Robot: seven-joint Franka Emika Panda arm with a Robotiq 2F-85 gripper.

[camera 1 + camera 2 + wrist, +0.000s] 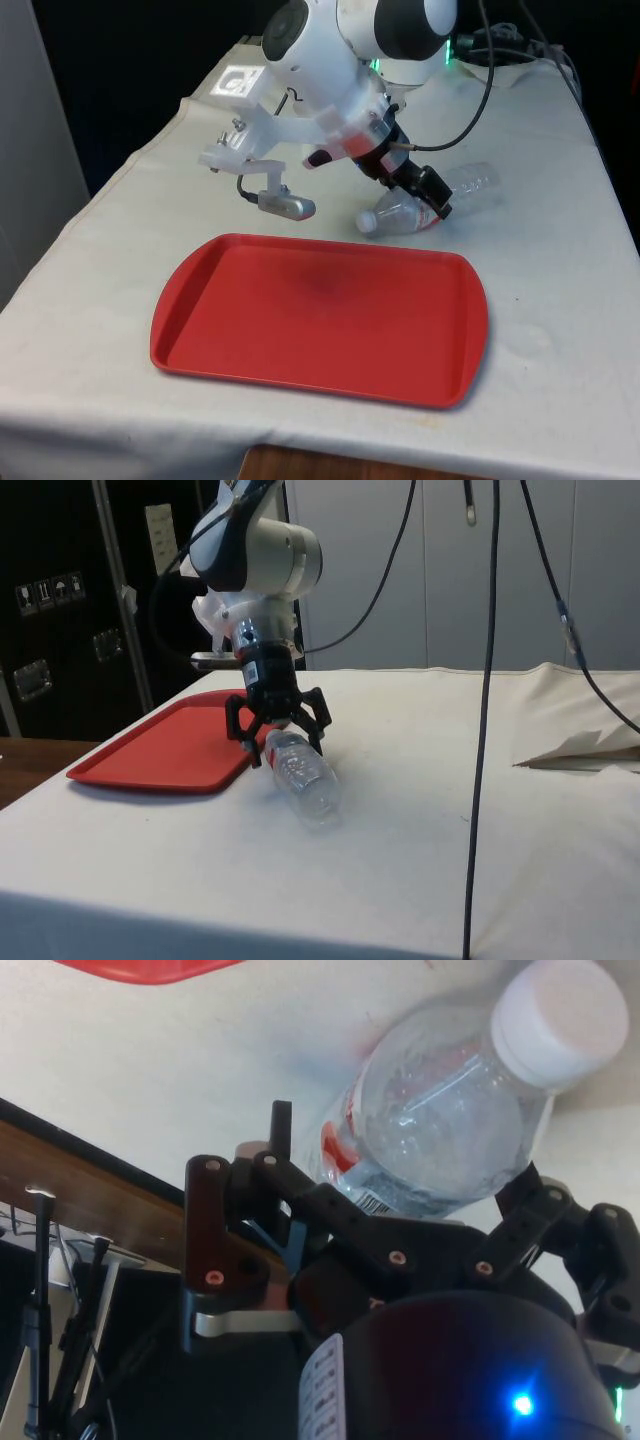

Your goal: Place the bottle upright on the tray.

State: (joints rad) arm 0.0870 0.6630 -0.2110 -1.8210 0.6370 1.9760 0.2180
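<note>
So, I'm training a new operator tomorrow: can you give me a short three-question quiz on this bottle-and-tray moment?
1. True or false: the bottle stands upright on the red tray.
2. The gripper is: A) open with a finger on either side of the bottle's upper part, B) shut above the tray, C) holding the tray's rim.
3. What colour is the bottle's cap?

Key:
1. False. It lies on its side on the white cloth, beside the tray.
2. A.
3. White.
</note>
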